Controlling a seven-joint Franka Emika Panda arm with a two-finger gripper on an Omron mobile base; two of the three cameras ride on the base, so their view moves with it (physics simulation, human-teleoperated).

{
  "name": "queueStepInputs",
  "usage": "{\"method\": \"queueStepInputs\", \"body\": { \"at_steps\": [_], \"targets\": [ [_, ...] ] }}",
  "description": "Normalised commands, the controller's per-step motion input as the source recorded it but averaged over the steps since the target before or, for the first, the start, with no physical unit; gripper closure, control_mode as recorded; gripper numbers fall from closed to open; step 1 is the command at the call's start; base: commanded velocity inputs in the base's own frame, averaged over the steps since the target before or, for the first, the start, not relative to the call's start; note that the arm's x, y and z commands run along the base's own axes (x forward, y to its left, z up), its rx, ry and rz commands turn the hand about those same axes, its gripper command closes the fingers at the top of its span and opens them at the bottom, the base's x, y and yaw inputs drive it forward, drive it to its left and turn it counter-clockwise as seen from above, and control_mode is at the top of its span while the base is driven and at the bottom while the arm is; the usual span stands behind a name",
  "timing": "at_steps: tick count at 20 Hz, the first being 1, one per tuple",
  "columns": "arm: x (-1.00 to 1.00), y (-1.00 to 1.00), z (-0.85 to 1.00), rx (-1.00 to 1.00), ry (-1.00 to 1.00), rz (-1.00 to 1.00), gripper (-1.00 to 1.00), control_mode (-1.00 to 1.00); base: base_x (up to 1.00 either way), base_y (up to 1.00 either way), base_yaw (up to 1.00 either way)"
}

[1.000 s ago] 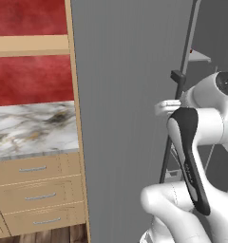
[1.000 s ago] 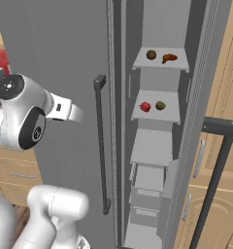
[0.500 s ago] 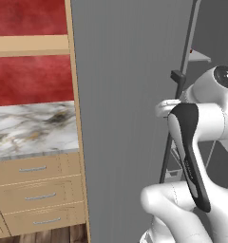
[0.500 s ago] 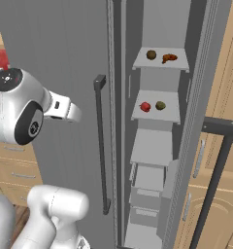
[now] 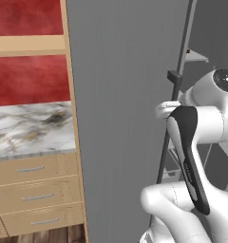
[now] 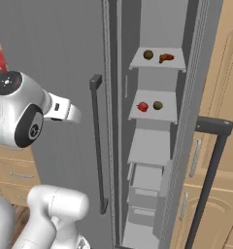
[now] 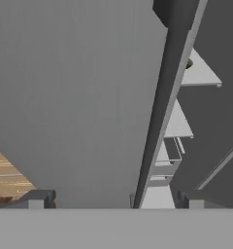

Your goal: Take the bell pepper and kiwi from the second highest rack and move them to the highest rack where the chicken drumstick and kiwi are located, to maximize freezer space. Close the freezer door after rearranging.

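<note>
The freezer stands open. On the highest rack point(image 6: 157, 64) lie a kiwi point(image 6: 148, 54) and the orange-brown chicken drumstick point(image 6: 166, 58). The second highest rack point(image 6: 152, 115) holds the red bell pepper point(image 6: 142, 106) with a second kiwi point(image 6: 158, 105) right beside it. The freezer door point(image 6: 187, 146) is swung open at the right, its bar handle point(image 6: 209, 170) sticking out. My gripper point(image 7: 116, 200) is open and empty. It hovers in front of the closed left door, well left of the racks, with the hand point(image 6: 67, 111) at second-rack height.
The closed grey left door point(image 5: 120, 118) carries a dark vertical bar handle point(image 6: 96, 146) point(image 7: 162, 107) between my hand and the shelves. Lower shelves and drawers point(image 6: 145, 180) fill the freezer below. A marble counter with drawers point(image 5: 30, 133) lies left; wooden cabinets point(image 6: 225, 97) stand right.
The arm's elbow has shifted slightly while the hand stays in front of the left door. The food on both racks and the open door have not moved.
</note>
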Motion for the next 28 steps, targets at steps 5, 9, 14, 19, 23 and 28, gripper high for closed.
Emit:
{"method": "queueStepInputs", "body": {
  "at_steps": [5,9,14,19,23,28],
  "targets": [
    [0.00,0.00,0.00,0.00,0.00,0.00,-1.00,1.00,0.00,-0.40,0.00],
    [0.00,0.00,0.00,0.00,0.00,0.00,-1.00,1.00,0.07,-0.38,0.00],
    [0.00,0.00,0.00,0.00,0.00,0.00,-1.00,1.00,0.29,-0.33,-0.01],
    [0.00,0.00,0.00,0.00,0.00,0.00,-1.00,1.00,0.44,-0.33,-0.04],
    [0.00,0.00,0.00,0.00,0.00,0.00,-1.00,1.00,0.46,-0.37,-0.06],
    [0.00,0.00,0.00,0.00,0.00,0.00,-1.00,1.00,0.16,-0.51,-0.04]
  ]
}}
